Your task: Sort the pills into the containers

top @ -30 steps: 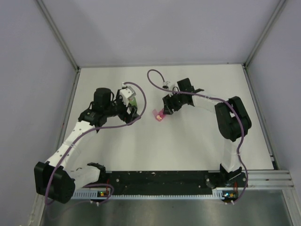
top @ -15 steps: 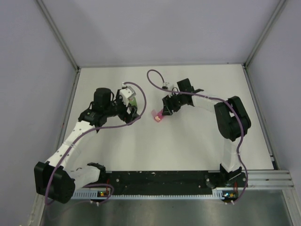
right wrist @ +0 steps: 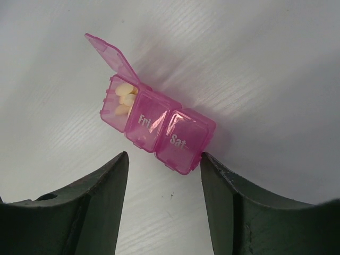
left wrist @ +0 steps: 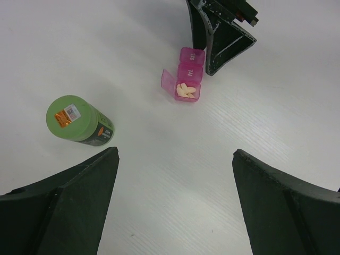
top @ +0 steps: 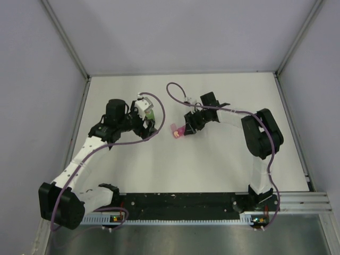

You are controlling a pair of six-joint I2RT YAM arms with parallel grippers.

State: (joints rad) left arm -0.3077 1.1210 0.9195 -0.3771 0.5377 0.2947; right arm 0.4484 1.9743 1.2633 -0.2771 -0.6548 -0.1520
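The right gripper [right wrist: 164, 155] had narrowed its jaws around the Sat end of the pink pill box [right wrist: 154, 127] at frame centre. It was not yet clamping, probably preparing to steady it. The left gripper [left wrist: 175, 153] stood wide open.

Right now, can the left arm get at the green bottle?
Probably yes. The left gripper hangs open over the table, and the green bottle stands upright to one side below it, with nothing between them. The pink pill box lies apart from it.

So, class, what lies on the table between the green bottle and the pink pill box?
Nothing: the left wrist view shows only bare white table between the green bottle and the pill box.
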